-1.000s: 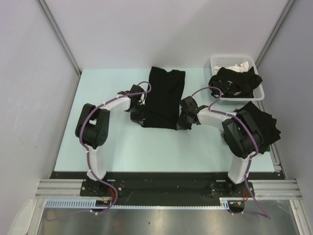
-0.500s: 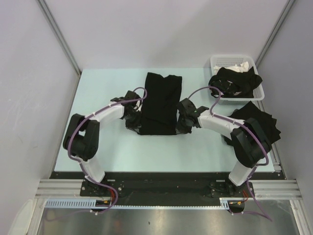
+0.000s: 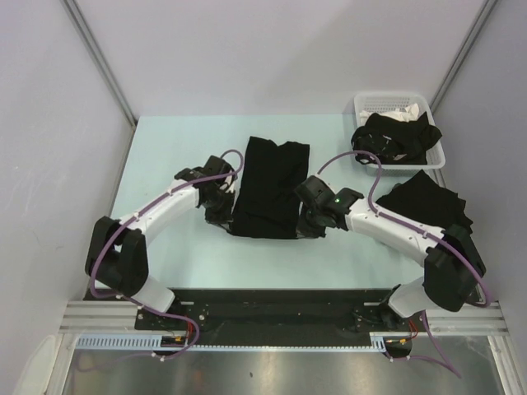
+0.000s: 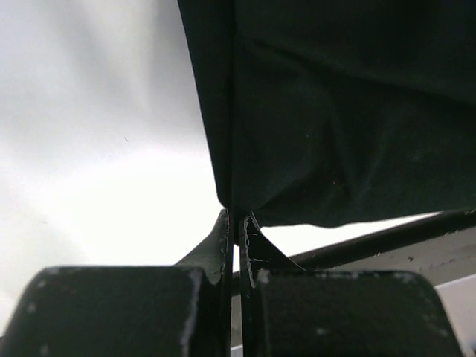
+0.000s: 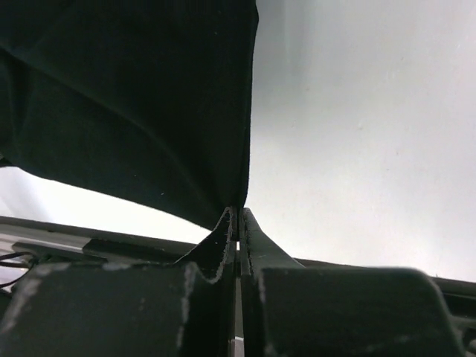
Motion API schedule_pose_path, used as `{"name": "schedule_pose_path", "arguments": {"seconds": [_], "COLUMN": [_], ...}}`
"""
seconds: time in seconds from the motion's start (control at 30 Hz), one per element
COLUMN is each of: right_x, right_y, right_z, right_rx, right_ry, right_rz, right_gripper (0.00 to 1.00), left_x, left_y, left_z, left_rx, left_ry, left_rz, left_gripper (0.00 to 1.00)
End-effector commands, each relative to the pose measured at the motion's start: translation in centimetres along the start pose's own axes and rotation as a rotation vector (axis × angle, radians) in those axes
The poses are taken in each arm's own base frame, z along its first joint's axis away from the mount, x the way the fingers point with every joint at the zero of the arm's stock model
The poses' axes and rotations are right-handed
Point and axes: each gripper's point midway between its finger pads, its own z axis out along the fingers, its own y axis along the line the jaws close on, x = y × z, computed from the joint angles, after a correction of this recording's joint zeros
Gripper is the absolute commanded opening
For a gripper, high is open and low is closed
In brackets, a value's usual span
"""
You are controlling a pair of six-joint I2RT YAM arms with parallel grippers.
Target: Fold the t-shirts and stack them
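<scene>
The black soft cloth t-shirt [image 3: 268, 188] is lying at the centre of the pale green bench [image 3: 165, 156], already narrowed into a long strip running from upper to lower frame.

The left pincer [image 4: 236, 223] is pressing its fingers together on the lower-left corner of this strip. The right pincer [image 5: 238, 219] is clamping the lower-right corner in the same way. In both wrist views the cloth is hanging from the closed tips, with bench showing beneath the hem, so the near edge appears to be lifted.

Judged status: the lengthwise fold is done; the crosswise fold is in hand and not yet completed.

A heap of black garments [image 3: 399, 136] is filling the white slotted plastic basket [image 3: 387, 104] at upper right and appears unfolded, so further shirts are waiting. A second dark cloth pile [image 3: 428, 206] is resting on the bench just below the basket; whether it is a finished stack cannot be determined.
</scene>
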Motion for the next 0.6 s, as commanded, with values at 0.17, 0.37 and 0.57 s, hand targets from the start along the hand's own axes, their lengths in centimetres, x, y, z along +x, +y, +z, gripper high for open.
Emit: {"name": "schedule_pose_path", "arguments": {"seconds": [0.17, 0.37, 0.57], "right_x": [-9.8, -15.8, -21.1], "right_y": [-1.4, -1.8, -0.2], "right_z": [-1.5, -1.7, -1.2], "right_rx": [-0.050, -0.053, -0.083], "right_ry": [-0.230, -0.338, -0.405], "right_rz": [-0.005, -0.024, -0.057], "right_gripper": [0.00, 0.00, 0.00], "left_x": [-14.0, -19.2, -22.1], "left_y": [-1.4, -2.5, -3.4], "left_z": [-6.8, -7.5, -6.1], "left_rx": [-0.090, -0.072, -0.059], "left_ry": [-0.333, -0.433, -0.432], "left_rz": [0.078, 0.067, 0.075], "left_gripper": [0.00, 0.00, 0.00]}}
